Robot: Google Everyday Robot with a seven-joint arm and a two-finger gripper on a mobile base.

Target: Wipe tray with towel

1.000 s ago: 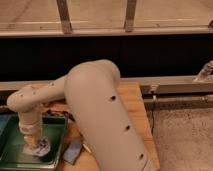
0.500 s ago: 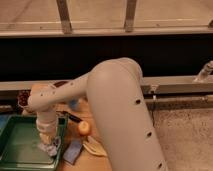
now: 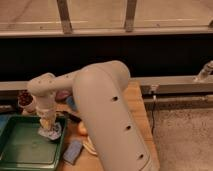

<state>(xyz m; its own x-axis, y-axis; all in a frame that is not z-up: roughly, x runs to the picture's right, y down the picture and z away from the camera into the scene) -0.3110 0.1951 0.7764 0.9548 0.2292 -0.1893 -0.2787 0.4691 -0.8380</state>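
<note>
The dark green tray (image 3: 22, 150) lies at the lower left on the wooden table. The whitish-grey towel (image 3: 51, 132) is a small wad resting on the tray floor near its far right corner. My gripper (image 3: 47, 123) points down at a slight tilt onto the wad and is shut on it, with its tips buried in the cloth. The big beige arm (image 3: 107, 115) arches over from the right and hides the middle of the table.
A blue-grey sponge block (image 3: 73, 151) lies just right of the tray. An orange-yellow object (image 3: 82, 129) shows beside the arm. A bowl of dark red things (image 3: 25, 98) stands behind the tray. A dark wall and a metal rail run along the back.
The gripper has drawn the towel across the tray floor, from the near part toward the far right corner. The arm's elbow has swung along with it.
</note>
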